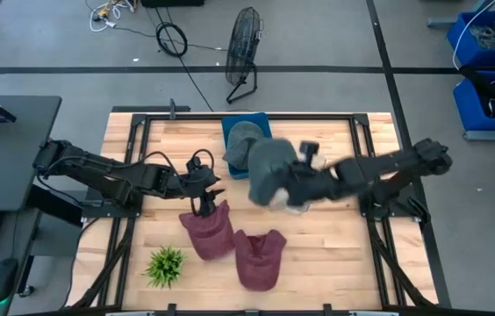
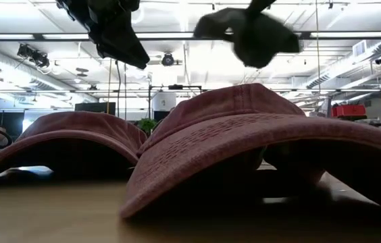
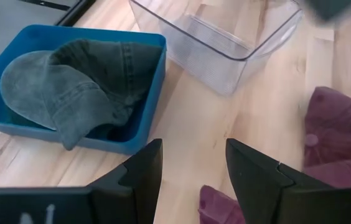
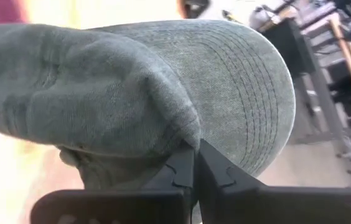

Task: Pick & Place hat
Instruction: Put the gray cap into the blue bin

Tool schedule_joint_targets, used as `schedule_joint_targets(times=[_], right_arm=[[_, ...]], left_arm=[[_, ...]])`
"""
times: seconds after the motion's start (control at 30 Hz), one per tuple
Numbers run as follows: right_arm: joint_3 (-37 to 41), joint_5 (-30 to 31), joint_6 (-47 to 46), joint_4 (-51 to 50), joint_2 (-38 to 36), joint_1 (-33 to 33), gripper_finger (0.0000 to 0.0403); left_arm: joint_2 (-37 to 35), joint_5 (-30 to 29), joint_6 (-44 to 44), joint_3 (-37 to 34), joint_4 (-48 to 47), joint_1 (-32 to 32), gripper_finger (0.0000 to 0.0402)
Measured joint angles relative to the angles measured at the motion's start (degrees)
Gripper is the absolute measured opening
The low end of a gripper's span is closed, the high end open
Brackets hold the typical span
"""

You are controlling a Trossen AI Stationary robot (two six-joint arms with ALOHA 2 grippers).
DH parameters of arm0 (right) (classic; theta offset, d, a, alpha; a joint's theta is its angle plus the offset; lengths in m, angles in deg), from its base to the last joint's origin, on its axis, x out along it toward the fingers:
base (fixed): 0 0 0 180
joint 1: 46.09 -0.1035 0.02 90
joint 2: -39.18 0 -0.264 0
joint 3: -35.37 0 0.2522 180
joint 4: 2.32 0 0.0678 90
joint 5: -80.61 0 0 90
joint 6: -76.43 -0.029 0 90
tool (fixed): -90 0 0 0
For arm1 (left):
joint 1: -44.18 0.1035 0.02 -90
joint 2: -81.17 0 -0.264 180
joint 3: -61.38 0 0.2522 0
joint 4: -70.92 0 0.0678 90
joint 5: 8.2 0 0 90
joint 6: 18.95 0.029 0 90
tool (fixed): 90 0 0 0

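My right gripper [image 4: 195, 152] is shut on a grey-green cap [image 1: 269, 171] and holds it in the air over the middle of the table; the low view shows this cap [image 2: 248, 30] high above the table. A second grey cap [image 3: 76, 81] lies crumpled in the blue bin [image 1: 246, 140] at the far edge. Two maroon caps [image 1: 208, 230] [image 1: 259, 257] rest on their brims and rims on the near half of the table. My left gripper [image 3: 191, 180] is open, just above the far edge of the left maroon cap [image 3: 216, 205], touching nothing. My right gripper pinches a fold of the grey-green cap's crown cloth [image 4: 185, 134] between its two fingers, close to where the brim [image 4: 256, 93] begins. The fingers reach in from the table's right. The cap is lifted clear of the table and bulges out beyond the fingertips.
A clear plastic tub [image 3: 225, 43] stands beside the blue bin [image 3: 144, 118], mostly hidden under the held cap in the high view. A small green plant [image 1: 167, 265] stands near the near left corner. Bare wood [image 1: 344, 246] lies on the table's near right part.
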Motion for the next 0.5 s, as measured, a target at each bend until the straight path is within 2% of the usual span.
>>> schedule_joint_targets(times=[0.1, 0.2, 0.37, 0.5], right_arm=[[0.0, -3.0, 8.5, 7.2, 0.0, 7.4, 0.0004], [-0.1, -10.5, 15.1, 14.9, 0.4, 14.0, 0.0004], [-0.1, -22.5, 18.6, 21.2, 3.0, 23.3, 0.0004], [-0.1, -24.6, 20.1, 21.9, 7.3, 28.0, 0.0004]], left_arm=[[0.0, -0.6, 0.0, 0.0, 0.0, 0.0, 0.0181], [0.0, -0.8, 0.0, 0.0, 0.0, 0.0, 0.0181], [0.0, -0.8, 0.0, 0.0, 0.0, 0.0, 0.0181], [0.0, -0.8, 0.0, 0.0, 0.2, 0.0, 0.0181]])
